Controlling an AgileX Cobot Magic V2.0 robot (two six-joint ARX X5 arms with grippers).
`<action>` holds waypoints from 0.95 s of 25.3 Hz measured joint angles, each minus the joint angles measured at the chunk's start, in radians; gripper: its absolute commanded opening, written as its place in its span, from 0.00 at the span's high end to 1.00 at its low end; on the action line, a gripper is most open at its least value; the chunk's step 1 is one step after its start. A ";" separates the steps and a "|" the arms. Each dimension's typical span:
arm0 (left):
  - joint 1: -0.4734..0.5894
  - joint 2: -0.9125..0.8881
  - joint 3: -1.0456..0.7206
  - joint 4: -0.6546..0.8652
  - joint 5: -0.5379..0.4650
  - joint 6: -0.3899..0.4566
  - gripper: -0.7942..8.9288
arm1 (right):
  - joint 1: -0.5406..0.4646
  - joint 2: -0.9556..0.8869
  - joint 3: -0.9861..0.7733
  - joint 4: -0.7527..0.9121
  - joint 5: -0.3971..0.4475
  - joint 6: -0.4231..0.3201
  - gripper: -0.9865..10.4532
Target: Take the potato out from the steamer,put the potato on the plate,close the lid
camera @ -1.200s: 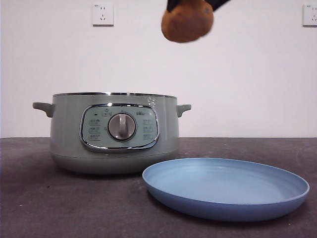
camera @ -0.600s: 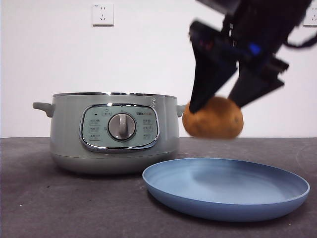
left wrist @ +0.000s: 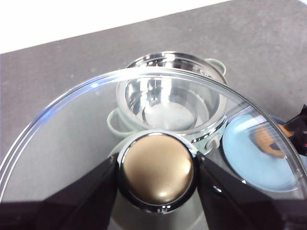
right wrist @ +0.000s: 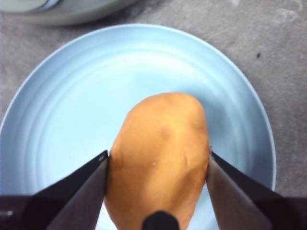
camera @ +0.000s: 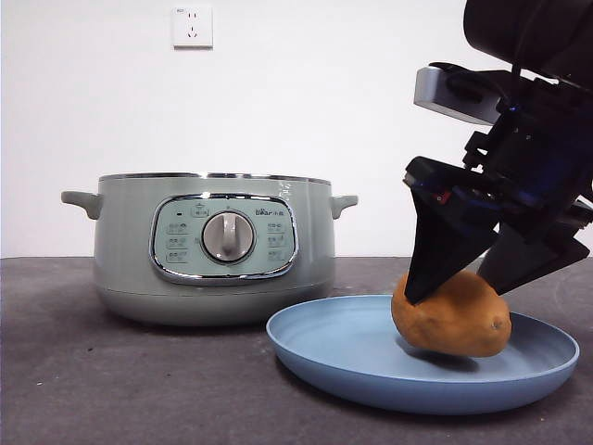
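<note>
Potato [camera: 451, 317] rests on the plate [camera: 315, 348] near the table's front edge, the right gripper [right wrist: 157, 163] clenched on it. Release remains. The left gripper [left wrist: 156, 173] clasps the lid [left wrist: 72, 124] by its knob above the open steamer [camera: 213, 246]; closing is left.

The potato [camera: 452, 320] lies on the plate [camera: 352, 366], toward its right side; the plate sits on the bench [camera: 111, 389] just right of and before the steamer [camera: 120, 250].
</note>
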 measured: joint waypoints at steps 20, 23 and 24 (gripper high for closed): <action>-0.064 0.350 0.000 0.298 0.160 0.003 0.93 | 0.000 -0.034 0.013 -0.026 -0.010 0.011 0.44; -0.092 0.417 0.000 0.375 0.158 0.012 0.93 | 0.000 -0.091 0.050 -0.075 -0.010 0.011 0.44; -0.099 0.433 0.000 0.393 0.156 0.014 0.93 | 0.000 -0.111 0.063 -0.091 -0.010 0.011 0.44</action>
